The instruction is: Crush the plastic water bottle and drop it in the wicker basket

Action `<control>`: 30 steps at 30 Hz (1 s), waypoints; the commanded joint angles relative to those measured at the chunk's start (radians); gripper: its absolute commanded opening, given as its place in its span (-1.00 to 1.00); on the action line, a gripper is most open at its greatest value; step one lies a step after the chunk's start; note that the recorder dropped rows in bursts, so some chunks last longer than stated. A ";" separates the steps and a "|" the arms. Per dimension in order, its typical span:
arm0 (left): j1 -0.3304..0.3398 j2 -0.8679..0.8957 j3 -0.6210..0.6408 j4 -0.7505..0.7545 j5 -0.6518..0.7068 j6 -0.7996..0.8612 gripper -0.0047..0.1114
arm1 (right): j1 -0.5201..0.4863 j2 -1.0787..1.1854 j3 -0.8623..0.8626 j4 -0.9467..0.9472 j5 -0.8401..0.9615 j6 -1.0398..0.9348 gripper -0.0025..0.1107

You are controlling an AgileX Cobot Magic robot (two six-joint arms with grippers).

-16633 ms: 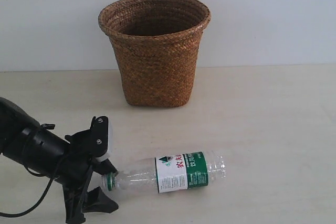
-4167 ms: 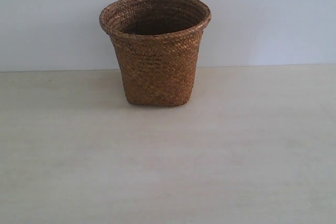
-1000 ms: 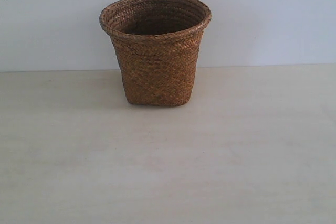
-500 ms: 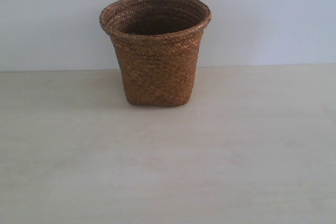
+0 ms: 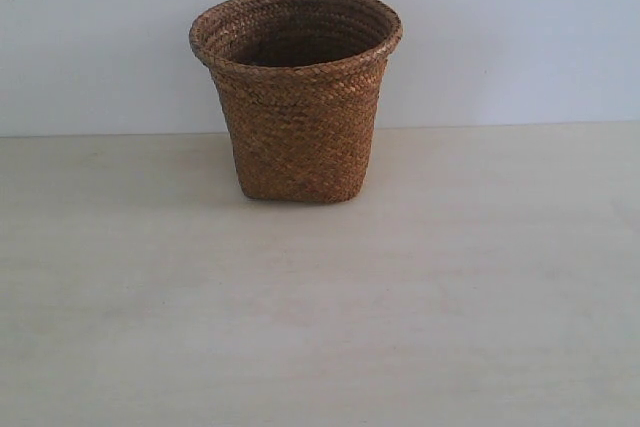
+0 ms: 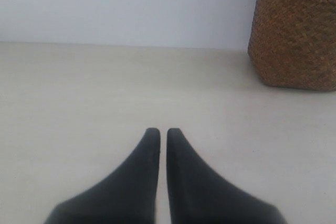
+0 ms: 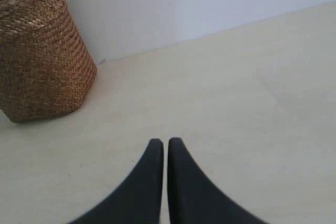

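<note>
Black left gripper (image 6: 163, 131) and black right gripper (image 7: 165, 141) hang over the pale wooden table (image 5: 460, 307), jaws closed to a slit, holding nothing. Beyond, the brown woven wicker basket (image 5: 297, 122) stands upright near the white wall (image 5: 520, 27), its inside partly showing

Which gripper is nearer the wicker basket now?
Right, though narrowly. The right gripper sits well short of the wicker basket, off to one side; the left gripper has more table between.
</note>
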 commanded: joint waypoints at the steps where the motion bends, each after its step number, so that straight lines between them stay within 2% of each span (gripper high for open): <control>1: 0.003 -0.003 0.004 0.003 0.008 -0.011 -0.85 | -0.005 -0.003 0.000 -0.007 -0.004 -0.002 -0.96; 25: 0.003 -0.003 0.004 0.003 0.008 -0.011 -0.85 | -0.005 -0.003 0.000 -0.007 -0.004 -0.016 -0.96; 30: 0.003 -0.003 0.004 0.003 0.008 -0.011 -0.85 | -0.005 -0.003 0.000 -0.010 -0.009 -0.126 -0.96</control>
